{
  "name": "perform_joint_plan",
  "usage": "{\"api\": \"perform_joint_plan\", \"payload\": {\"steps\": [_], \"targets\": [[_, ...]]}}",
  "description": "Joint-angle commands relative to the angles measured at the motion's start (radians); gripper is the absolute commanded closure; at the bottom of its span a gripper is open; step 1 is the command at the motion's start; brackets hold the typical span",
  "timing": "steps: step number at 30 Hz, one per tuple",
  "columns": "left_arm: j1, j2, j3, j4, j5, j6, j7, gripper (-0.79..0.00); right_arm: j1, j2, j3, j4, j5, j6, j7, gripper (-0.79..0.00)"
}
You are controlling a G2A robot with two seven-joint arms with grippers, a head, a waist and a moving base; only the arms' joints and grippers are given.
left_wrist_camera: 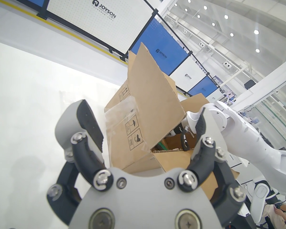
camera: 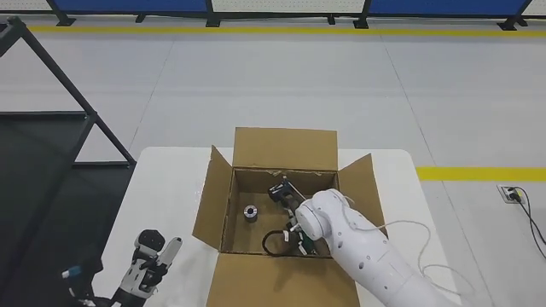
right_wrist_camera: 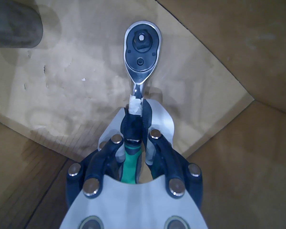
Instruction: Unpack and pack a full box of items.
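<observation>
My right gripper (right_wrist_camera: 137,115) is clenched on the ratchet wrench (right_wrist_camera: 142,52). It pinches the thin neck just behind a scrap of tape, with the green handle running back between the fingers. It is down inside the open box (camera: 286,147), which stands mid-table. I cannot tell whether the wrench head touches the box floor or hangs just above it.

My left gripper (left_wrist_camera: 144,117) is released, jaws spread wide, over the table (camera: 171,188) near its near left corner and apart from the box.

The hold is narrow and sits on smooth metal, so I judge the wrench could swivel or slip as I lift. The long handle or my forearm might also catch a wall or a raised flap, and that would drag the box across the table.

The right wrist view gives me the grip itself and a dark cylinder (right_wrist_camera: 14,29) lying close by on the box floor. The top view gives me the layout. A round metal part (camera: 250,212) lies toward the box's left wall, a black item (camera: 280,192) lies near its far wall, and my right arm comes in over the near right corner. The left wrist view adds the outside of the box's left flap (left_wrist_camera: 152,96), standing up and angled outward.
</observation>
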Motion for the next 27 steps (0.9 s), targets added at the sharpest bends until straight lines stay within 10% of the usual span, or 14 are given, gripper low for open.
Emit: {"api": "perform_joint_plan", "payload": {"steps": [1,8,27], "targets": [[0.0,0.0,-0.002,0.001,-0.003,-0.001,0.001,-0.785,0.009,-0.009,-0.002,0.025,0.009,-0.005,-0.007,-0.175],[-0.013,0.002,-0.003,0.01,-0.008,-0.005,-0.012,-0.785,0.032,-0.03,-0.002,0.069,0.013,-0.012,-0.002,-0.289],[-0.064,0.007,0.021,0.028,-0.001,0.014,-0.049,-0.785,0.001,-0.01,0.082,-0.029,-0.034,-0.029,0.051,-0.262]]}}
